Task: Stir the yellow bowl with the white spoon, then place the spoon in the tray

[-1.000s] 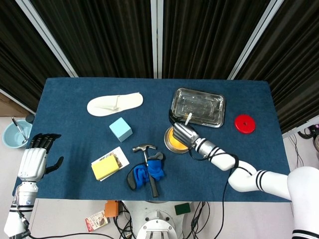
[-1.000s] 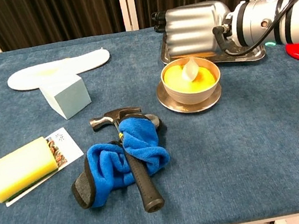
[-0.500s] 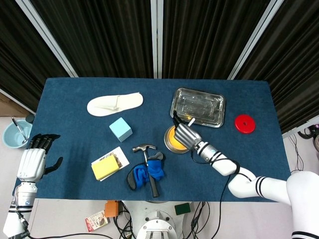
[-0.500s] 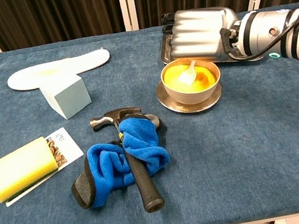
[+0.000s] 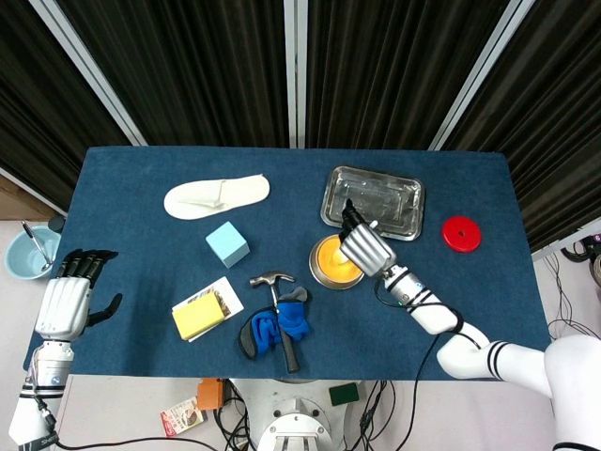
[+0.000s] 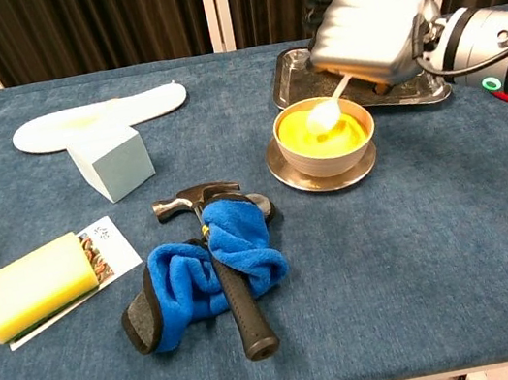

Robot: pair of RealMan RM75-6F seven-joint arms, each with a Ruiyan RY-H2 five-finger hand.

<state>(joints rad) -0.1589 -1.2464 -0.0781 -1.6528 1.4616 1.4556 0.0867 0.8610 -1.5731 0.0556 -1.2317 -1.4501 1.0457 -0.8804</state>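
Blue cloth table (image 5: 141,178), black curtains (image 5: 207,66) behind. Right hand (image 6: 369,24) holds the white spoon (image 6: 328,112), its scoop over the yellow bowl (image 6: 324,135); the tray (image 5: 373,200) sits at the bowl's 1 o'clock. Left hand (image 5: 64,301) hovers over the table's 9 o'clock end, fingers spread, holding nothing.

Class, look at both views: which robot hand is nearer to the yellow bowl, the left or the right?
The right. The right robot hand hovers just above the yellow bowl, holding the white spoon over it. The left robot hand hovers over the table's far left end.
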